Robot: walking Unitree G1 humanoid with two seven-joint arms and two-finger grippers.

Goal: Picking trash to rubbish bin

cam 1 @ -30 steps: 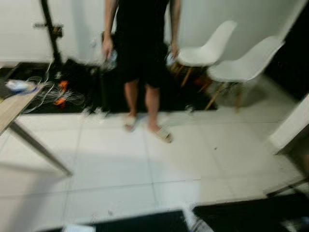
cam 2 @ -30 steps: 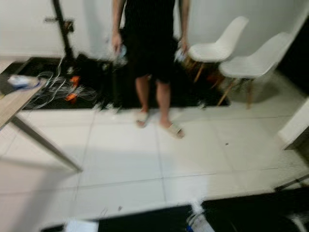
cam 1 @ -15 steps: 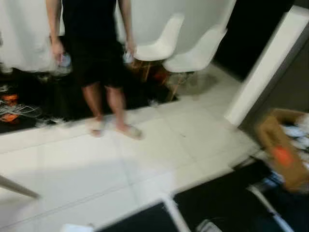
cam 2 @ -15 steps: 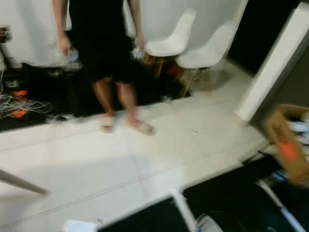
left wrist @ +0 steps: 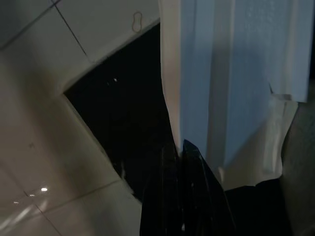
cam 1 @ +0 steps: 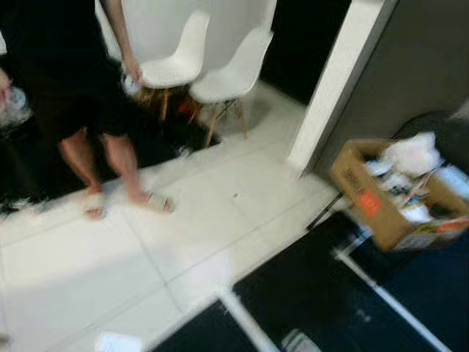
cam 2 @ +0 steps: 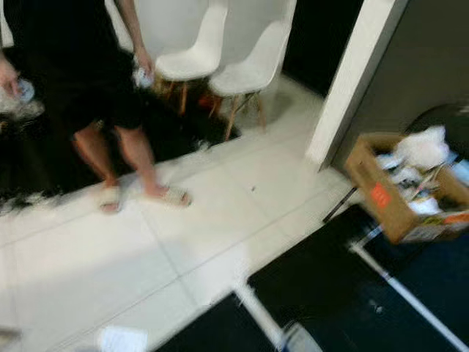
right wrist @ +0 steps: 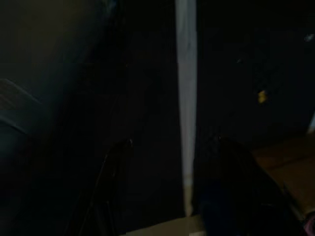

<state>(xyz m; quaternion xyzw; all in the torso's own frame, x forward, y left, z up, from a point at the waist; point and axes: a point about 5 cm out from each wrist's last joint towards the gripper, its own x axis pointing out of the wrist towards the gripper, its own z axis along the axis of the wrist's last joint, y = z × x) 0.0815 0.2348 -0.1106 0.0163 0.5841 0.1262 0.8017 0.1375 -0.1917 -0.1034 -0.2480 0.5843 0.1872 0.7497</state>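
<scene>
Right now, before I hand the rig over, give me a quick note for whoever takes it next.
Left gripper: fingers together, pinching a sheet of white paper that hangs from it.
Right gripper: fingers spread, nothing between them; the view is very dark.
Cardboard box full of crumpled trash sits on a black chair ahead to the right, by the white pillar.
A person stands ahead to the left, holding something in each hand, near two white chairs.
Done: paper is picked up.
Left: probably carry it to the box and drop it in.
</scene>
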